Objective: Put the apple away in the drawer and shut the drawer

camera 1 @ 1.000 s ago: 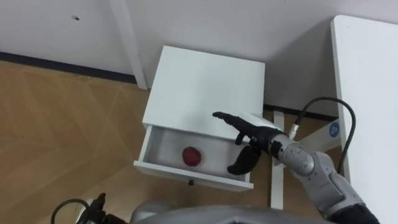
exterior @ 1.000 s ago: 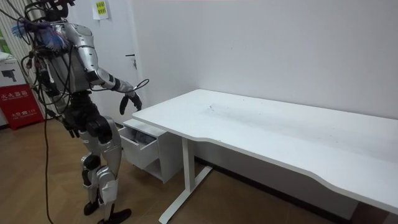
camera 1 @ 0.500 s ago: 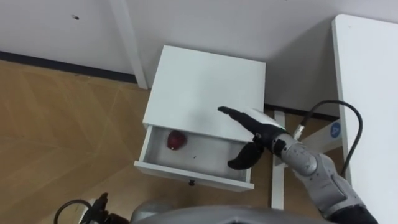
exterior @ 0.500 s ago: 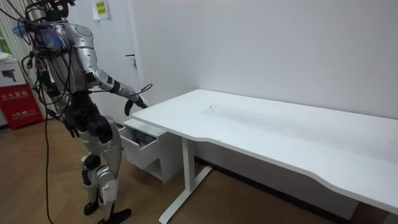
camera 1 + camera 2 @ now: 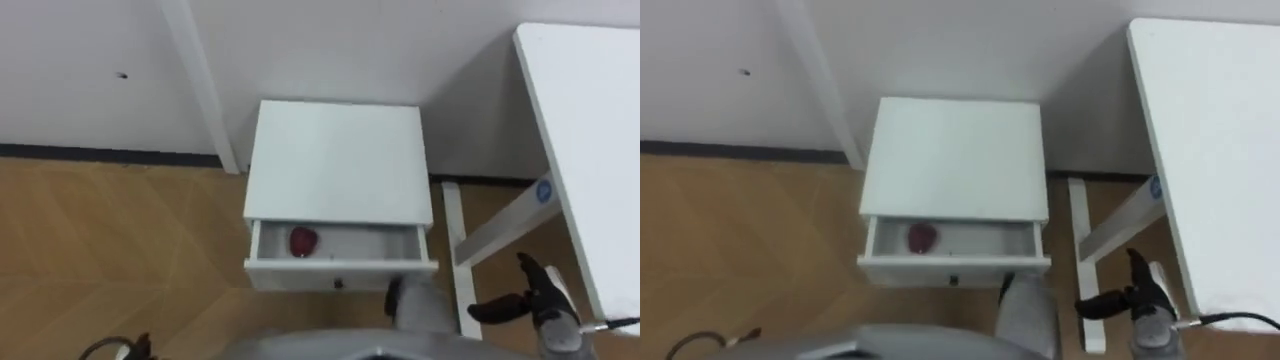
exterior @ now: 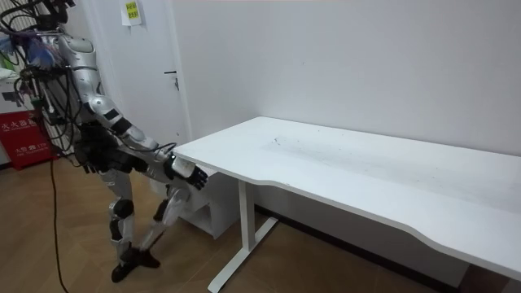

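- Wall (image 5: 320, 50): white, set behind the cabinet and the desk.
- Floor (image 5: 110, 250): wood-patterned, with a dark skirting strip along the foot of the wall.
- Desk (image 5: 585, 130): white top, placed to the robot's right of the cabinet and carried on a white leg (image 5: 497, 228) that is seen between the cabinet and the desk top.
- Cabinet (image 5: 340, 160): white and low, set against the wall just beside the desk's end, its top bare. In the room view the robot is seen standing in front of it, leaning back, with one knee bent forward. The knee is near the drawer front; contact cannot be told.
- Drawer (image 5: 340, 272): the cabinet's top drawer, pulled partly out, with the inside left open to view. A small dark knob (image 5: 340, 284) is fixed at the middle of its front panel.
- Right hand (image 5: 538, 298): held low beside the desk leg, well apart from the drawer and to the robot's right of it. The fingers are spread wide and nothing is held.
- Apple (image 5: 304, 241): red, lying on the drawer's floor, left of the middle, apart from the front panel.
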Available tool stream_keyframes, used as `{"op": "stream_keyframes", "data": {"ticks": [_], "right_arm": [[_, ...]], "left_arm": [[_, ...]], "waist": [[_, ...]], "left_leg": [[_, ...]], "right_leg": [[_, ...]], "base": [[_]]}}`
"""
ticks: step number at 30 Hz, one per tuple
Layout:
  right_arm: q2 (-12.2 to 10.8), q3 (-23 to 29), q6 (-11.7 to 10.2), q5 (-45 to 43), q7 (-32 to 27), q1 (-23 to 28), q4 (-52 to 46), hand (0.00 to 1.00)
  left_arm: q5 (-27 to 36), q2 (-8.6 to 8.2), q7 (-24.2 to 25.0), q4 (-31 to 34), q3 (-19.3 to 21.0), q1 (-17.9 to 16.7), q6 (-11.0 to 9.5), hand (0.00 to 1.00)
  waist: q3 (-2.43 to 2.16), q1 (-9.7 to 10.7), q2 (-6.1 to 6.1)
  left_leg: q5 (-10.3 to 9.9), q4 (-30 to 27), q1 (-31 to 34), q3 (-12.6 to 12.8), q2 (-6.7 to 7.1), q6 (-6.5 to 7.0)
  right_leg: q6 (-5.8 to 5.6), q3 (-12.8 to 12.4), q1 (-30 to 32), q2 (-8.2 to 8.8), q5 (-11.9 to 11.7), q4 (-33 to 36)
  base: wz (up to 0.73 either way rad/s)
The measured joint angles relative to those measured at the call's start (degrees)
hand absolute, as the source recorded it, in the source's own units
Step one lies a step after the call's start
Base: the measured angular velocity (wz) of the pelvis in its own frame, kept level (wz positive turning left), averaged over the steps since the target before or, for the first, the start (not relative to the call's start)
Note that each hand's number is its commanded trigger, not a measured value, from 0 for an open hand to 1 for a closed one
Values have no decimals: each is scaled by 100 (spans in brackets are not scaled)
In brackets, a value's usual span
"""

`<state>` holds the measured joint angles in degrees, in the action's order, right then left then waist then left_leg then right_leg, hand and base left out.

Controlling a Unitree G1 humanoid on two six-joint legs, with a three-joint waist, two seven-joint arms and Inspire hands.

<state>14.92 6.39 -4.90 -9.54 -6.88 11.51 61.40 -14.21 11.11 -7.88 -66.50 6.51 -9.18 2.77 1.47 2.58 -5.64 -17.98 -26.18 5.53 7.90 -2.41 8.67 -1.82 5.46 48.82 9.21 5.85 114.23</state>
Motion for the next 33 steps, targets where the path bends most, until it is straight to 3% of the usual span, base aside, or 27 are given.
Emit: {"op": "stream_keyframes", "data": {"ticks": [2,4,5,6,8,9,11,12,13,14,16,20,23,26,33], "right_arm": [[-21,-108,257,182,50,124,283,0],[-25,-186,547,278,90,123,443,0],[-31,-186,628,326,130,109,524,0],[-38,-188,636,364,153,109,566,0],[-46,-272,640,481,258,113,787,0],[-46,-272,648,493,270,116,800,0],[-121,-268,638,505,266,83,848,0],[-163,-268,616,508,266,55,886,0],[-248,-268,594,525,265,-64,989,0],[-302,-266,593,552,265,-142,1127,0],[-336,-183,583,516,268,-241,1339,0],[-436,-48,613,440,476,-374,1671,0],[-439,-47,759,447,646,-372,1768,0],[-439,-39,882,448,727,-361,1859,0],[-439,127,1002,418,789,-363,1862,0]], "left_arm": [[-32,2,15,12,12,-113,107,0],[-23,-14,68,35,15,-271,169,0],[-10,-10,91,97,52,-384,208,0],[-7,-3,91,133,60,-465,212,0],[8,25,81,134,69,-679,302,0],[11,18,80,132,68,-677,349,0],[-2,21,16,137,76,-645,367,0],[-6,27,-25,137,108,-630,365,0],[17,31,-93,134,191,-575,365,0],[15,19,-167,133,219,-524,364,0],[-5,-38,-218,122,235,-495,367,0],[-20,-130,-276,38,296,-390,359,0],[-36,-209,-268,7,435,-388,376,0],[-35,-221,-265,9,459,-401,432,0],[-53,-283,-247,-12,455,-388,400,0]], "waist": [[-13,70,0],[-28,85,74],[-39,85,179],[-35,78,223],[-60,-27,421],[-60,-84,449],[-114,-157,619],[-125,-170,685],[-144,-213,815],[-150,-281,903],[-160,-281,935],[-158,-265,864],[-158,-230,852],[-155,-146,853],[-121,-126,818]], "left_leg": [[-40,-75,-21,-11,66,59],[-82,-79,-24,34,198,88],[-85,-66,-34,65,302,110],[-85,-46,-66,80,342,112],[-72,113,-215,118,444,90],[-63,149,-225,119,446,74],[93,494,-310,127,452,-192],[151,628,-349,131,460,-290],[250,878,-447,166,460,-457],[309,1072,-554,245,452,-556],[312,1166,-666,316,456,-558],[341,1319,-917,349,447,-520],[397,1357,-953,356,411,-427],[397,1395,-979,349,375,-426],[382,1452,-1027,340,303,-457]], "right_leg": [[-42,-109,50,58,102,-94],[-77,-198,-382,170,100,-1042],[-139,-184,-1031,266,127,-2258],[-176,-130,-1427,286,149,-2981],[-285,145,-3085,219,223,-5803],[-310,215,-3412,171,253,-6405],[-399,410,-4381,21,326,-8354],[-408,404,-4556,-21,318,-8777],[-389,383,-4856,-113,259,-9462],[-349,395,-5117,-186,56,-10063],[-354,427,-5408,-259,-151,-10555],[-321,387,-5622,-335,82,-10645],[-272,411,-5615,-390,199,-10641],[-227,420,-5619,-435,302,-10641],[-166,470,-5656,-512,350,-10642]], "base": [[10],[0],[0],[0],[-11],[-19],[-15],[-12],[-24],[-32],[-35],[-21],[-11],[4],[0]]}}
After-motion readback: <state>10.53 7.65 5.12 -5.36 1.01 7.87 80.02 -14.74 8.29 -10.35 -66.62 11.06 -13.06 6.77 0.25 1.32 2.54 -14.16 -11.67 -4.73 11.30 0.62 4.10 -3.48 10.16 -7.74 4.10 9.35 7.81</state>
